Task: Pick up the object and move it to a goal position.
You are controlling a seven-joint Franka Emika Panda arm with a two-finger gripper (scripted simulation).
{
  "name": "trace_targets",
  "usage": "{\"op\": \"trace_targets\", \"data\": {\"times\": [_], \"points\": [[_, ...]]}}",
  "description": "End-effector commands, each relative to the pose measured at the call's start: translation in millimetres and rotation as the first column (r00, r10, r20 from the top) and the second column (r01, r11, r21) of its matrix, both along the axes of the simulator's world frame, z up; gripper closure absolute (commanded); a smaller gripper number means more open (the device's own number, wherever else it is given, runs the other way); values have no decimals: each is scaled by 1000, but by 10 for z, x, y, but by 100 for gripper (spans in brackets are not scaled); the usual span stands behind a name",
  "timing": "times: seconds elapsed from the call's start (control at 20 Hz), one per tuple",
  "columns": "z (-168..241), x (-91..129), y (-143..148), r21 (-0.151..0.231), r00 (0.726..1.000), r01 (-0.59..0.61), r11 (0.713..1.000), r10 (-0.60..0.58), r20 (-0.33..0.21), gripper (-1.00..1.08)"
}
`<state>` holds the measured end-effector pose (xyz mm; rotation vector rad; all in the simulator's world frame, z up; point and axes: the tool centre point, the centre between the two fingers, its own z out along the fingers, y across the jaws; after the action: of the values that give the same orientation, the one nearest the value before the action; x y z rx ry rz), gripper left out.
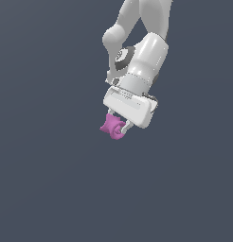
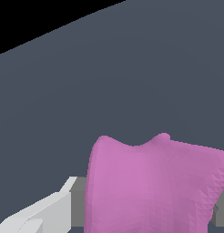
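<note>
You have the object [image 1: 112,126] pinched in the claw [image 1: 117,125]: in the exterior view the pink lump sits directly below the white hand, between the two fingers, with most of its body bulging out toward the exterior view's left of them. The claw is clenched on it, not released. The hand itself is tilted, so the fingers point down and a little to the exterior view's left. In the wrist view the object [image 2: 152,186] fills the near field, with one pale finger [image 2: 41,214] running alongside it, and the grey desk [image 2: 109,82] stretches beyond. You cannot tell from either view whether the lump hangs clear of the desk, since no shadow or contact line shows. No goal marker is visible, so you cannot judge which way the carry must go. Treat the off-centre hold as the risk: the flared body may twist between the fingers under a quick move.
</note>
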<state>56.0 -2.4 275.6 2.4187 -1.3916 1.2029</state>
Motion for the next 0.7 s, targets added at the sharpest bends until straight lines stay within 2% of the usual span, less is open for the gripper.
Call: {"op": "trace_targets", "data": {"times": [0.0, 0.35, 0.65], "points": [[174, 48, 84, -22, 999, 24, 999, -23, 48, 108], [697, 165, 362, -84, 976, 112, 990, -93, 199, 108], [1149, 228, 634, -129, 931, 201, 971, -148, 334, 108]]}}
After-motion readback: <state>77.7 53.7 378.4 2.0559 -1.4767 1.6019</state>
